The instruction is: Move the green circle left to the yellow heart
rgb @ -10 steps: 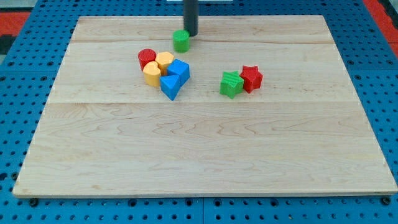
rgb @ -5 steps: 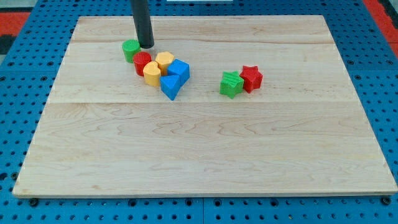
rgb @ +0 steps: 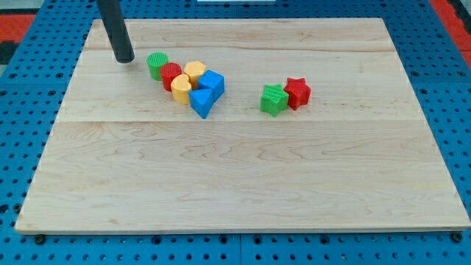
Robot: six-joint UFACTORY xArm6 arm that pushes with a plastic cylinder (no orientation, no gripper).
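Near the desk's point(rgb: 243, 191) top-left corner, my tip point(rgb: 125, 59) stands clear, left of the green circle point(rgb: 156, 65). No pincer is fitted, nothing held. The circle touches the red block point(rgb: 171, 74), near the yellow heart point(rgb: 181, 88), not yet placed.

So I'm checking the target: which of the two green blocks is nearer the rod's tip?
The green circle, at the left end of the cluster, just right of my tip. The green star sits far right beside the red star.
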